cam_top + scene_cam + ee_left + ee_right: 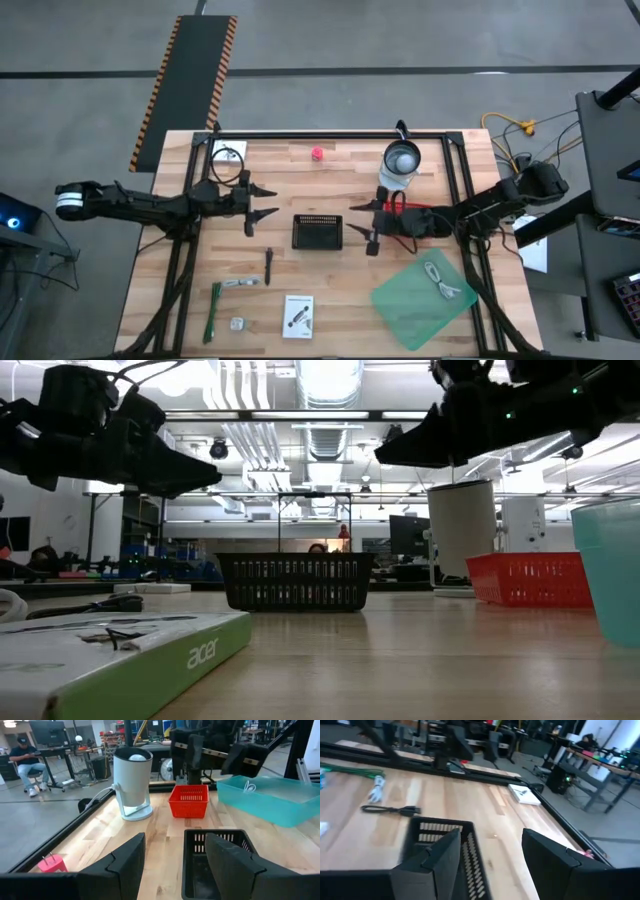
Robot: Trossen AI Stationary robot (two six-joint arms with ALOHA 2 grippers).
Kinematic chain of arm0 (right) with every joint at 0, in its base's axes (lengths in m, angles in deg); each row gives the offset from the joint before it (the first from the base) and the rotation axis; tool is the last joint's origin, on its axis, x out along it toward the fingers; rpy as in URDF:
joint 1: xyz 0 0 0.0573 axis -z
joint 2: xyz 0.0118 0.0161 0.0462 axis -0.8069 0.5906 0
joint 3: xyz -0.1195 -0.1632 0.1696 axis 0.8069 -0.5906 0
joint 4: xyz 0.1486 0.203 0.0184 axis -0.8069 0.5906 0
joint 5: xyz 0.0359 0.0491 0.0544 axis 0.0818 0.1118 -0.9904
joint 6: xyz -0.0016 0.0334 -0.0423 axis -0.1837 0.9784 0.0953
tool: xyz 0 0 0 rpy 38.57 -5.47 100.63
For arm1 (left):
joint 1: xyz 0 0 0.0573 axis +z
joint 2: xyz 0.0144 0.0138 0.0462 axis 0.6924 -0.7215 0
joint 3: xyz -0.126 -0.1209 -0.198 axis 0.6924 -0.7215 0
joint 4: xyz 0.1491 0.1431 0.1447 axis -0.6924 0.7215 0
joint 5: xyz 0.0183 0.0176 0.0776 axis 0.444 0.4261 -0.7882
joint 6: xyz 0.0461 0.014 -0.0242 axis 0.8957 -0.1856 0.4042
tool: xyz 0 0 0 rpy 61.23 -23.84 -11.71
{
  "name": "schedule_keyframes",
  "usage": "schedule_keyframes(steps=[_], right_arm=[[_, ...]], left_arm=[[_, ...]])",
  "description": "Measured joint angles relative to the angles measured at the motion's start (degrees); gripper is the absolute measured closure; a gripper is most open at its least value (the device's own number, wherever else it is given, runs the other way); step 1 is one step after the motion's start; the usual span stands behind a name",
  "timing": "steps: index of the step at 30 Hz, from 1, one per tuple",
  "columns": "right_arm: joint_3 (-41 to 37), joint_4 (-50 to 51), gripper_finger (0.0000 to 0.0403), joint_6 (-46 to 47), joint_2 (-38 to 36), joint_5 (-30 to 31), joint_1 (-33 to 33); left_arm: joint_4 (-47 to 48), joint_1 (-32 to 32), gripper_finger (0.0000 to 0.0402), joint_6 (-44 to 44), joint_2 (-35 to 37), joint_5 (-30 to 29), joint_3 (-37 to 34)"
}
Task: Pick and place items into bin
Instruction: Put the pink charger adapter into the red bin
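Small black slatted plastic bin (318, 231) at centre of light wooden tabletop (330, 290), nothing visible inside. Tiny pink cube (317, 154) near far edge; dark cable (269, 266), long green bundle, white printed box (297, 315) toward near edge. Left claw (262, 201) and right claw (362, 222) flanking bin, both spread apart, holding nothing

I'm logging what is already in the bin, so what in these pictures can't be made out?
- Inside of the black mesh bin: high view too small and dark; low view walls block it; wrist views cut off by fingers.
- Print on the white box: too small in the high view.
- Small pale object near the front edge: too tiny to identify.
- Contents of the red basket: hidden behind its wall.
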Motion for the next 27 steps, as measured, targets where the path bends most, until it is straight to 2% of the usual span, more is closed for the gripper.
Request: schedule_keyframes(steps=[9, 15, 19, 27], right_arm=[[2.63, 0.42, 0.0197, 1.17, 0.0, 0.13, 3.6], [6.32, 7.94, 0.0148, 4.89, 0.0, 0.58, 5.12], [8.11, 11.67, 0.0116, 11.37, 0.0, 4.89, 6.58], [8.54, 11.83, 0.01, 15.62, 0.0, 5.37, 9.06]], left_arm=[[-0.71, 0.0, 0.021, 0.0, 0.02, 0.0, -0.09], [-0.71, 0.0, 0.021, 0.0, 0.02, 0.0, -0.16], [-0.69, 0.02, 0.021, 0.0, 0.02, 0.0, -0.16], [-0.67, 0.02, 0.021, 0.0, 0.02, 0.0, -0.18]])
